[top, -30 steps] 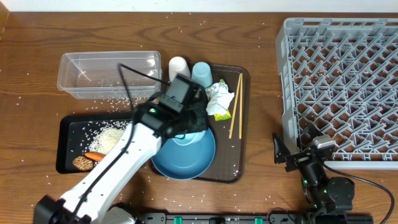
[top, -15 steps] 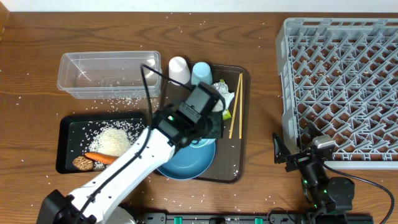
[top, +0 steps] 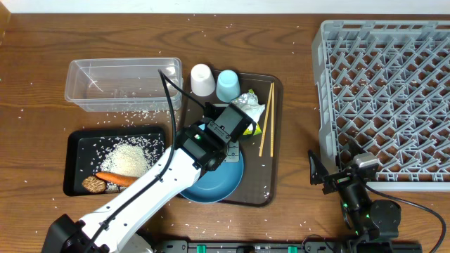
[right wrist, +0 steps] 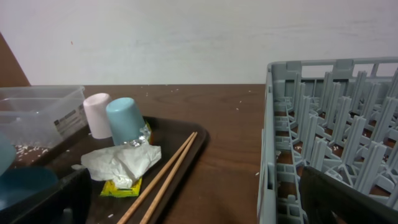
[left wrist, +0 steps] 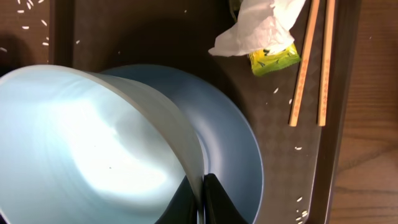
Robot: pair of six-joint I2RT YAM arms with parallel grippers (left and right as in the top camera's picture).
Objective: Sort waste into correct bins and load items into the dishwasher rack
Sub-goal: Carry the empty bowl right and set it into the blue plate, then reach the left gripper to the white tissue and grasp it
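My left gripper (left wrist: 202, 196) is shut on the rim of the white bowl (left wrist: 93, 143), which is tilted over the blue plate (left wrist: 239, 149). In the overhead view my left arm (top: 211, 137) hides the bowl above the plate (top: 211, 186). The crumpled wrapper (top: 247, 107) and chopsticks (top: 266, 126) lie right of it. The white-pinkish cup (top: 202, 79) and light-blue cup (top: 228, 85) stand upside down behind. Rice (top: 130, 156), the carrot (top: 116, 178) and the brown lump (top: 93, 184) lie in the black tray (top: 77, 151). My right gripper (right wrist: 199, 205) is open and empty.
The clear tub (top: 77, 88) stands at the back left with a few rice grains inside. The brown serving tray (top: 271, 179) holds the plate, cups, wrapper and chopsticks. The grey rack (top: 387, 91) fills the right side. Loose rice is scattered over the table.
My left gripper has moved right and slightly toward the front with the bowl, over the blue plate. The right arm has not moved.
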